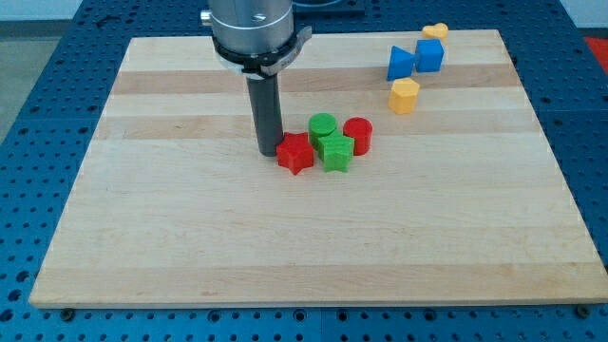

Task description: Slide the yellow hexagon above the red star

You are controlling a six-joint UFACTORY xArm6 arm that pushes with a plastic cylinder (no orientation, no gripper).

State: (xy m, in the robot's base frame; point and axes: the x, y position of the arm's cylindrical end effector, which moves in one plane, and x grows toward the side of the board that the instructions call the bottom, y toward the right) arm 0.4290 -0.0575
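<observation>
The yellow hexagon point(405, 95) lies at the view's upper right of the wooden board. The red star point(295, 153) lies near the board's middle, well to the left of and below the hexagon. My tip point(268, 152) stands just left of the red star, touching or nearly touching its left edge. The dark rod rises from it to the arm at the view's top.
A green star point(335, 152), a green cylinder point(322, 125) and a red cylinder point(357, 135) cluster right of the red star. A blue triangle point(400, 64), a blue cube point(429, 55) and a small yellow block point(435, 31) lie above the hexagon.
</observation>
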